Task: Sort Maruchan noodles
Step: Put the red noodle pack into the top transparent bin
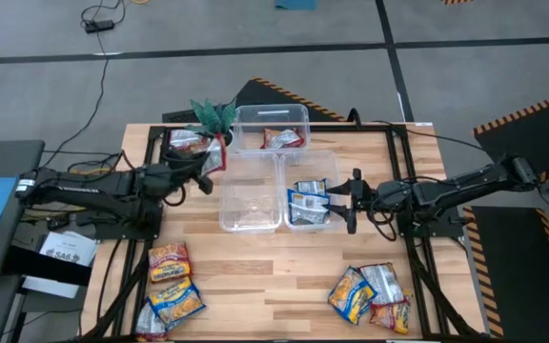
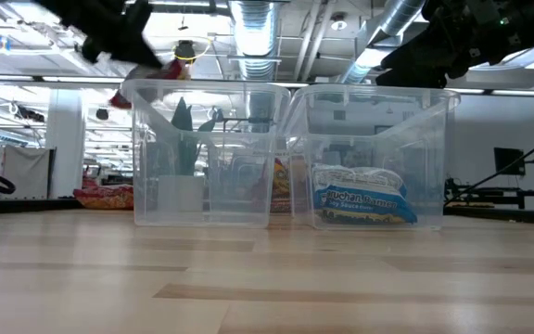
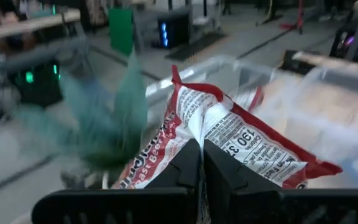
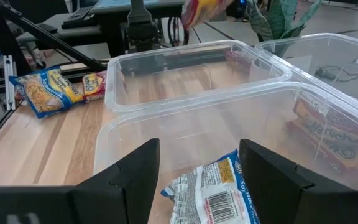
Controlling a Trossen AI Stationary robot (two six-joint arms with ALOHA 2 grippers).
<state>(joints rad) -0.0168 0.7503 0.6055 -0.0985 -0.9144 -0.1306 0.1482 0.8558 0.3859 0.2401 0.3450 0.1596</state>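
Maruchan noodles: your left tool (image 3: 201,180) pinched a red packet (image 3: 229,140) tilted near the plant (image 1: 213,114); your right tool (image 4: 197,168) hung spread over the blue packet (image 4: 213,190).

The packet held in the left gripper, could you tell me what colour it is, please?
Red and silver-white packet, pinched in the left gripper; the left wrist view shows it best.

Clear glossy plastic bins (image 1: 253,205) sit on the pale, matt wood-plank table (image 1: 265,267). Beside the bins, crinkly shiny plastic noodle packets (image 1: 174,291); the left gripper's (image 3: 201,168) fingers look like matt black plastic, perhaps.
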